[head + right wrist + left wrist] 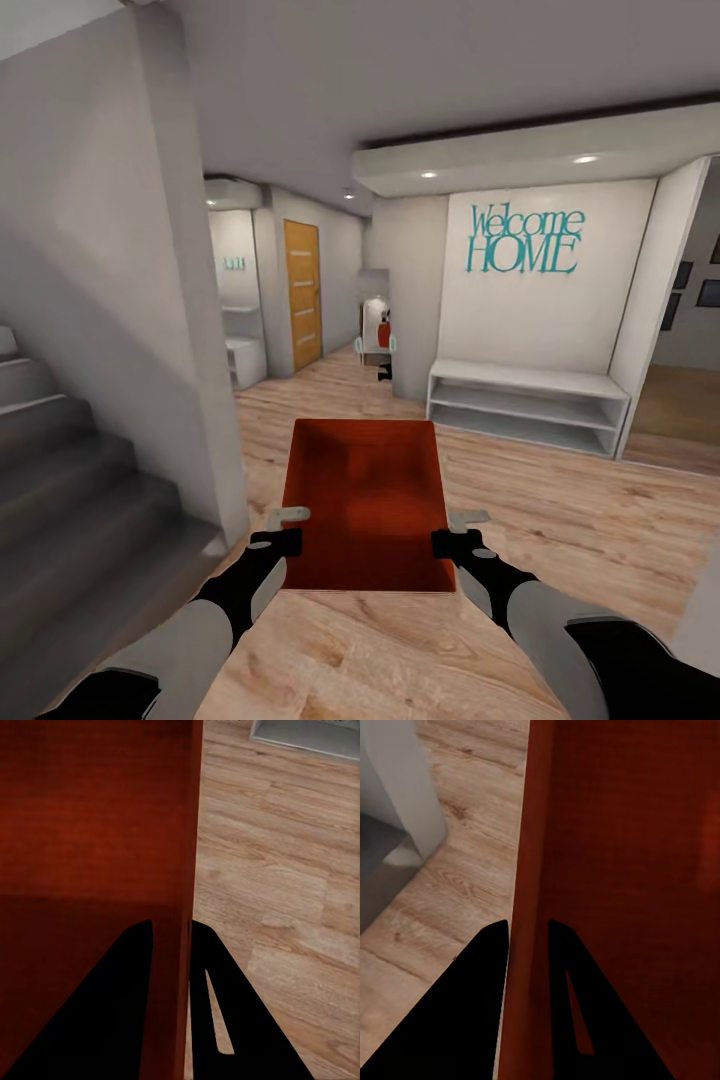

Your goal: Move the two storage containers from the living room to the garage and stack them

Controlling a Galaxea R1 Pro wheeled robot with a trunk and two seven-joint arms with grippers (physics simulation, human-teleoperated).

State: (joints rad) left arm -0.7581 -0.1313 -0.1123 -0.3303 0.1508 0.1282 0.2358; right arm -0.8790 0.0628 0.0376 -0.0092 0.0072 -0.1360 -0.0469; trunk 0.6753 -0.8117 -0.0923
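- One storage container (368,500) is in sight: an orange-red, open-topped rectangular box, held up in front of the robot between its two arms, above the wood plank floor (560,520).
- Two grippers hold it. The left gripper (283,528) is clamped on the container's left wall near the near corner; in the left wrist view its two dark fingers (472,1005) straddle that wall (529,870), one inside and one outside.
- The right gripper (462,532) is clamped the same way on the right wall; in the right wrist view the fingers (120,1005) sit on either side of the wall's edge (187,832).
- The container looks empty inside and sits roughly level, its long axis pointing away from the robot.
- One staircase (70,480) with grey steps rises at the robot's left, beside a pale grey wall.
- One low white shelf unit (528,405) stands against the wall ahead on the right, under teal lettering (525,240) reading "Welcome HOME".
- One orange wooden door (302,293) shows down the hallway, left of centre.
- Three recessed ceiling lights are lit overhead.
- Dark picture frames (690,285) hang on the far right wall.
- The room is a hallway with light wood planks throughout and pale grey walls and ceiling.
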